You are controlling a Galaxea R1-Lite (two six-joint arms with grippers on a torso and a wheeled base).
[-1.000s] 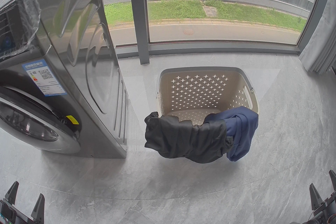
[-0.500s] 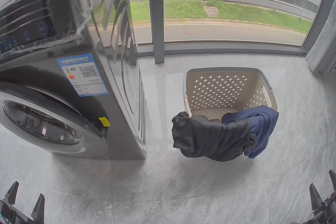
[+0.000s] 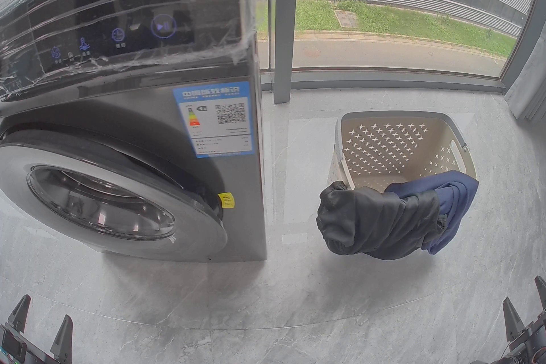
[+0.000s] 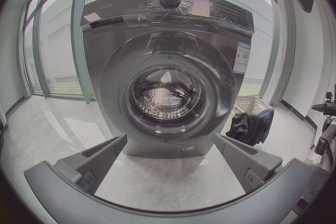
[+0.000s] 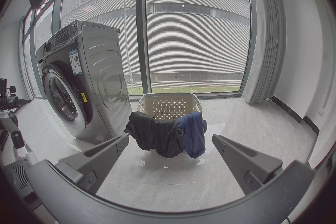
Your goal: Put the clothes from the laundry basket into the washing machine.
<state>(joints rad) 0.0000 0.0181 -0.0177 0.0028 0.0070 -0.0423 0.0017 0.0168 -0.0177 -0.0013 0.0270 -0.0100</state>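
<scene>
Gaping left gripper: two dark, wedge-shaped fingers with ribbed inner faces, spread wide, nothing held; it sits low over the floor, facing the washing machine.
Right gripper: same ribbed wedge fingers, also wide apart and empty, low and facing the basket.
Floor: glossy grey stone-look tiles with pale veins.
Washing machine: boxy brushed-grey metal, on the robot's left, with crinkled clear film over the dark control panel and a blue-edged sticker below it.
Door: round, domed glass in a wide silver ring, closed.
Basket: beige plastic, rectangular with rounded corners and star-shaped holes, beside the machine near the window.
Black garment: soft and creased, draped over the basket's near rim.
Blue garment: folded cloth hanging over the same rim, touching the black one.
</scene>
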